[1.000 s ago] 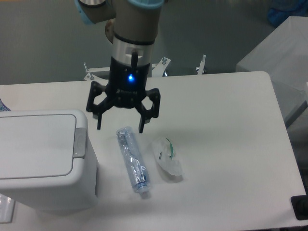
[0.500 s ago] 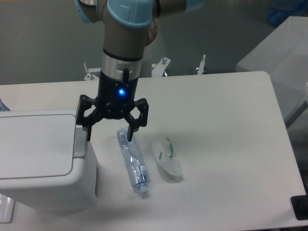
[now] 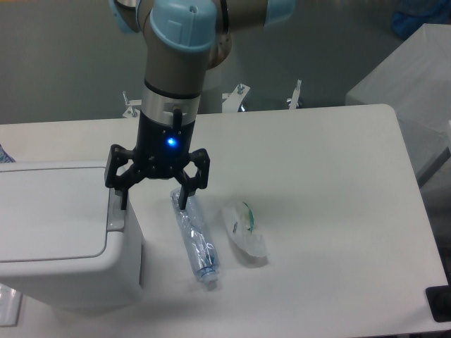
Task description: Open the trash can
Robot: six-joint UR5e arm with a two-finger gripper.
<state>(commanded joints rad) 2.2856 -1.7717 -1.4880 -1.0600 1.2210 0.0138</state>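
The trash can [image 3: 60, 232] is a large white boxy bin at the lower left, its flat lid down and a grey push-button strip [image 3: 115, 210] along its right edge. My gripper [image 3: 154, 205] hangs open just right of that strip, pointing down, with nothing between its fingers. Its left finger [image 3: 123, 198] hangs at the strip; whether it touches I cannot tell. The right finger [image 3: 184, 197] is over the top of a clear plastic bottle.
A clear plastic bottle [image 3: 195, 236] lies lengthwise on the white table [image 3: 317, 183] right of the bin. A crushed clear bottle [image 3: 244, 233] lies beside it. Metal clamps [image 3: 296, 94] stand at the table's far edge.
The gripper has moved left and slightly down, from over the bottle's top end to the bin's button strip. It stayed open. The bin and bottles have not moved.
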